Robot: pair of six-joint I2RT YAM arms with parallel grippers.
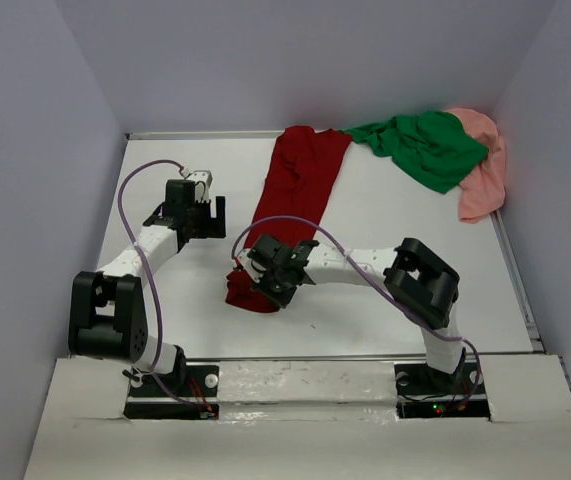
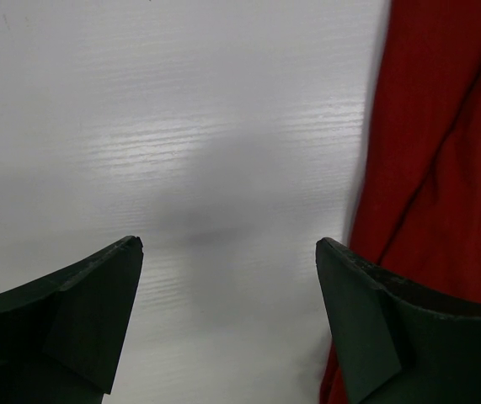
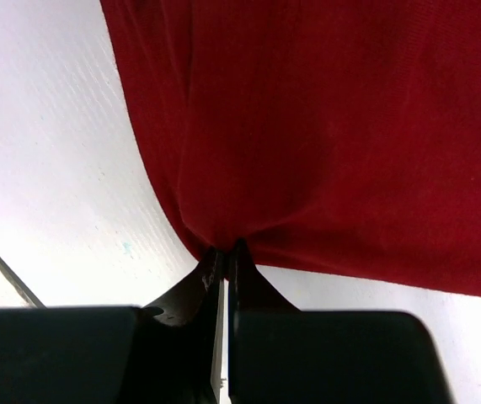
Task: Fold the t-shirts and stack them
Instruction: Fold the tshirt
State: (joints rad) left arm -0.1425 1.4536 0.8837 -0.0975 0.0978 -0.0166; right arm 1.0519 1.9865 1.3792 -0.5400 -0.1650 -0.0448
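While the right claw [image 3: 225,252] pinches the six o'clock end of the dark red cloth t-shirt [image 1: 295,185] and the left claw [image 2: 227,244] hangs wide, nothing looks folded yet, with the bright green cloth t-shirt [image 1: 425,145] and salmon pink cloth t-shirt [image 1: 483,180] heaped at two o'clock.

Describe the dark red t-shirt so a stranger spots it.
Start at the white table. Down its middle runs the dark red t-shirt, a long strip whose near end is pinched in the right pincer. The green t-shirt and pink t-shirt lie bunched in the far right corner; only this one is stretched out.
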